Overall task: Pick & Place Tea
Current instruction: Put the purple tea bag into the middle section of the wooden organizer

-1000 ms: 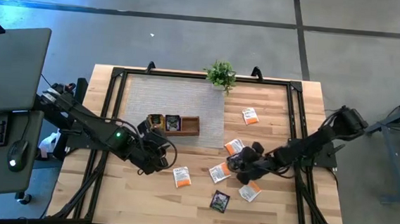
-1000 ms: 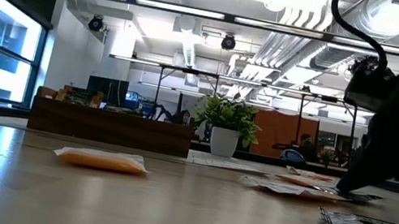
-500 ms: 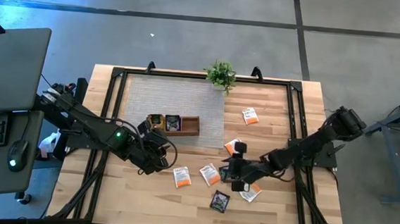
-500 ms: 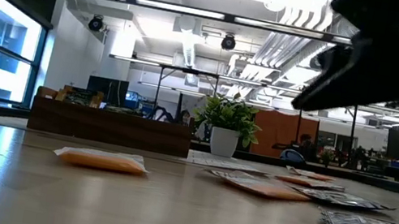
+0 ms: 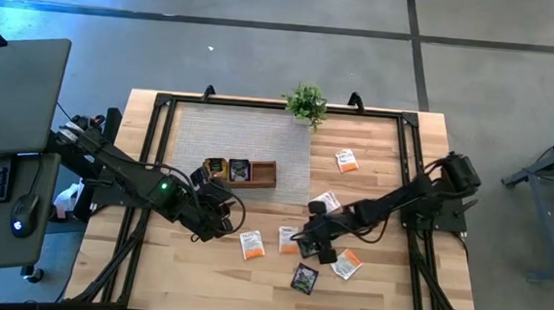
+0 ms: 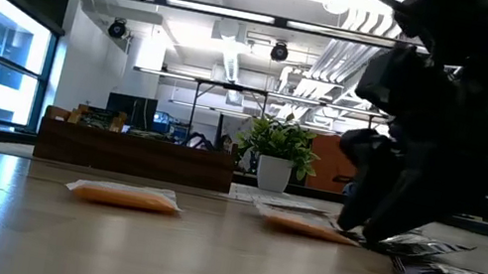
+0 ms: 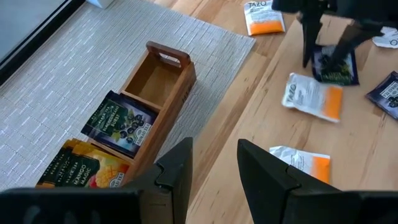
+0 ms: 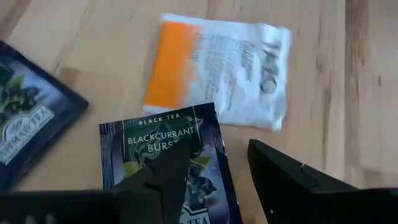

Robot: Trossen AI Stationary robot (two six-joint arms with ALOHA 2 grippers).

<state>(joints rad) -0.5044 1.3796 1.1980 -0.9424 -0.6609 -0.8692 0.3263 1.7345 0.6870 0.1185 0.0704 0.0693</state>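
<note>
Right gripper (image 8: 214, 180): fingers standing apart, hovering over dark sachet (image 8: 177, 149), gripping nothing.
Left gripper (image 7: 214, 171): fingers parted, empty, waiting beside wooden tray (image 7: 155, 81).

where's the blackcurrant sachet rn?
The blackcurrant sachet lies flat on the wood right under the right tool, front-centre of the table in the high view, beside an orange-and-white sachet.
</note>
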